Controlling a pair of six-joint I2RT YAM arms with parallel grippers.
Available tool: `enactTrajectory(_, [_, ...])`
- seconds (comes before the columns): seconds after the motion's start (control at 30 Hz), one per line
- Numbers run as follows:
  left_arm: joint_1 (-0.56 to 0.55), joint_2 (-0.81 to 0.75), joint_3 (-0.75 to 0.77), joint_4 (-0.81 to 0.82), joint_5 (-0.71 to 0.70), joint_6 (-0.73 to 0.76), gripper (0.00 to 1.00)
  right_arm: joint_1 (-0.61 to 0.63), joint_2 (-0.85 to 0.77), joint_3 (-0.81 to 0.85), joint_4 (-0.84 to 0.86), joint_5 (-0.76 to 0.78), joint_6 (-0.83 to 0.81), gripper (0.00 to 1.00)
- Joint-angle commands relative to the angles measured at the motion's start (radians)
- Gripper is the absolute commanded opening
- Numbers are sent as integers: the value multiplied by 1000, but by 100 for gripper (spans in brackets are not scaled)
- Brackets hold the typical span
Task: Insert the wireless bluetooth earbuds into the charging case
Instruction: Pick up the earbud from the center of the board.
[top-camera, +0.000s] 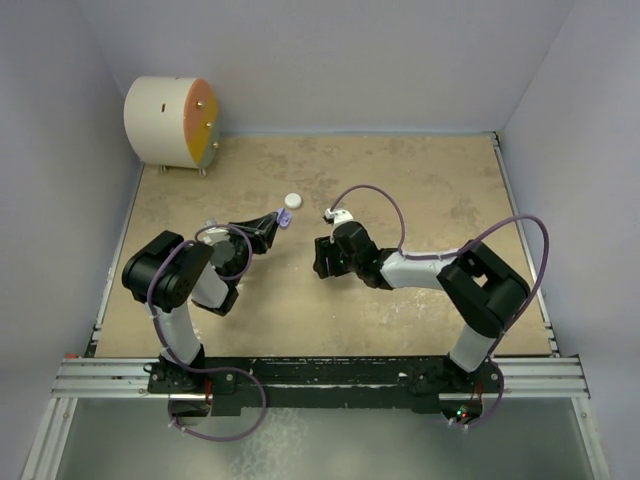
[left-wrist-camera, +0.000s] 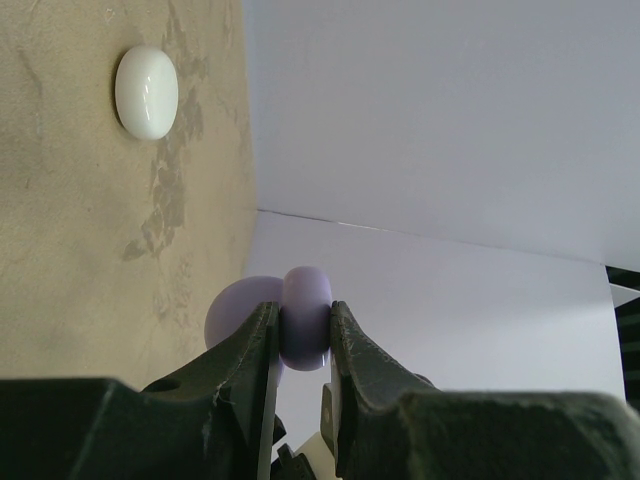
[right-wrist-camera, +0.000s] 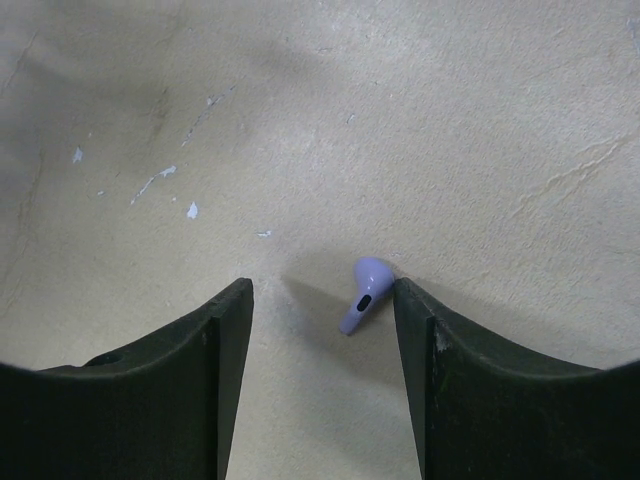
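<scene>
My left gripper (left-wrist-camera: 300, 335) is shut on a lilac disc half of the charging case (left-wrist-camera: 306, 318), held edge-on above the table; a second lilac rounded part (left-wrist-camera: 235, 310) shows behind the left finger. In the top view this gripper (top-camera: 278, 222) holds the lilac piece (top-camera: 285, 217) near the table's middle. A white disc (left-wrist-camera: 147, 92) lies flat on the table just beyond it, and it also shows in the top view (top-camera: 292, 200). My right gripper (right-wrist-camera: 323, 300) is open and low over one lilac earbud (right-wrist-camera: 364, 293), which lies on the table against the right finger. In the top view the right gripper (top-camera: 320, 258) hides the earbud.
A big white drum with an orange face (top-camera: 172, 122) stands at the back left corner. Pale walls close the table (top-camera: 430, 190) on three sides. The arms' purple cables loop over the table. Small white flecks (right-wrist-camera: 150, 185) mark the surface.
</scene>
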Motion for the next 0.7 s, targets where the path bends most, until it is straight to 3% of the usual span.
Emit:
enactTrajectory(0.0, [-2,-10,-3,218,-17,-10,0,5,25,23,4,-12,11,61])
enactTrajectory(0.67, [0,-11,-3,218,-15,-10,0,9,65,54,-93,97,-26,52])
